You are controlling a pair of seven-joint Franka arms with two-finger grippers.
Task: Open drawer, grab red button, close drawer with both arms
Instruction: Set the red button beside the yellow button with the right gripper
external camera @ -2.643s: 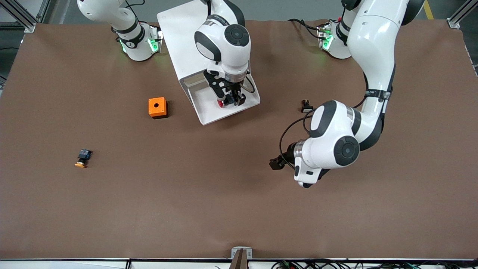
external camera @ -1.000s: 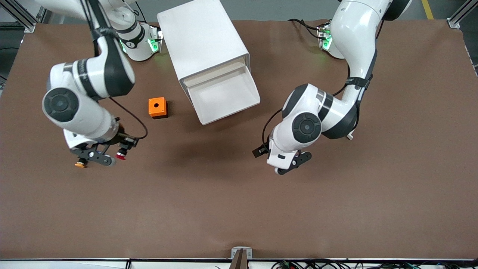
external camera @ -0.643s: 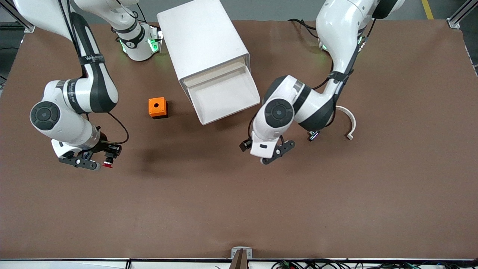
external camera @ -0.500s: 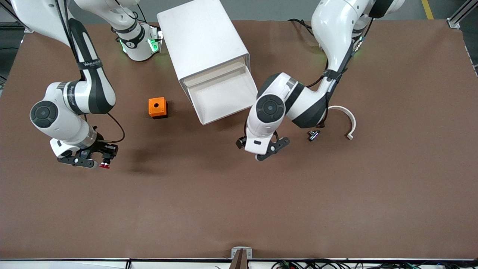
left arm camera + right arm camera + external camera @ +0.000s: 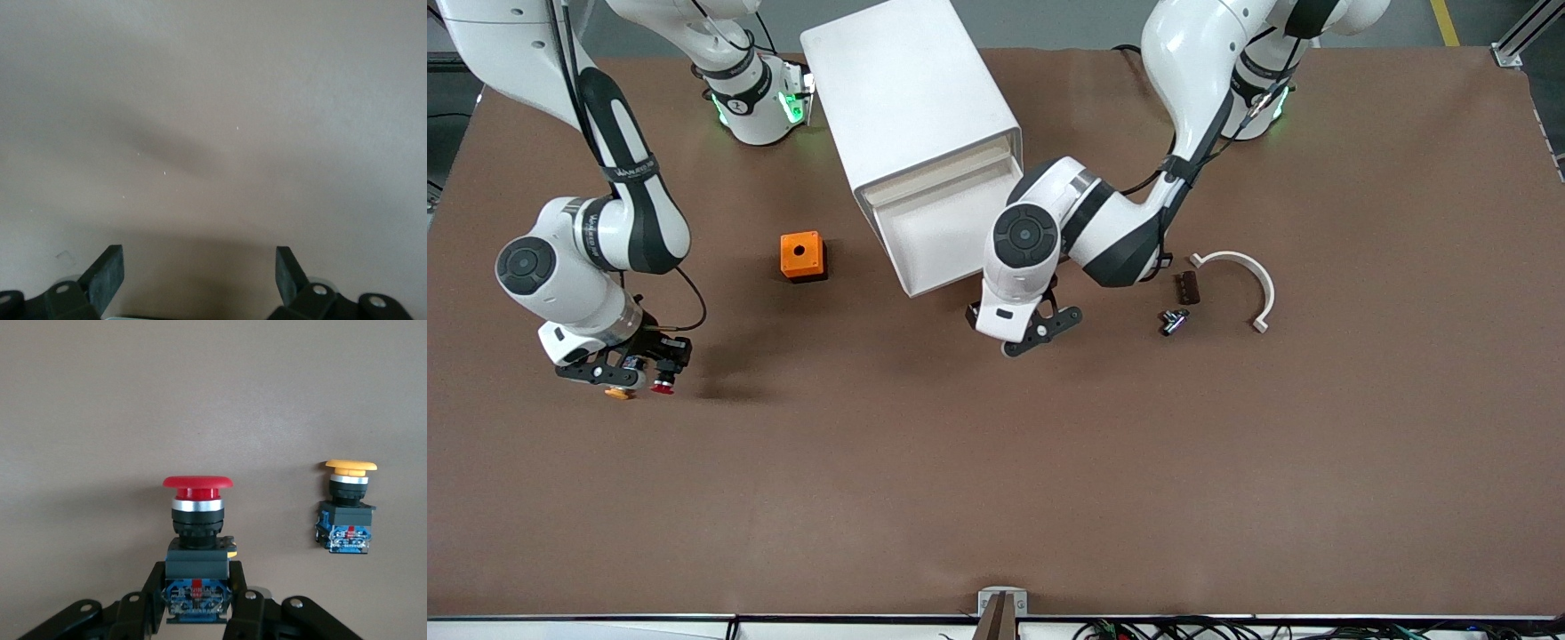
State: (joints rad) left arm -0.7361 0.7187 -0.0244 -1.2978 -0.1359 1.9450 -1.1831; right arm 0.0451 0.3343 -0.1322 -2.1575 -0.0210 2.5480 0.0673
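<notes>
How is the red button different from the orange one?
The red button has a red cap; the orange button has an orange-yellow one. The red button is held in the right gripper; the orange button lies alone on the brown table. Both have black-and-blue bodies.

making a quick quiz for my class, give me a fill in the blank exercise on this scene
1. The right pincer is shut on the button with the ____ cap.
2. The fingers of the left pincer stand ____.
3. The drawer of the white cabinet is ____.
4. The box with a hole is ____ in colour.

Missing words: red; open; open; orange
</notes>
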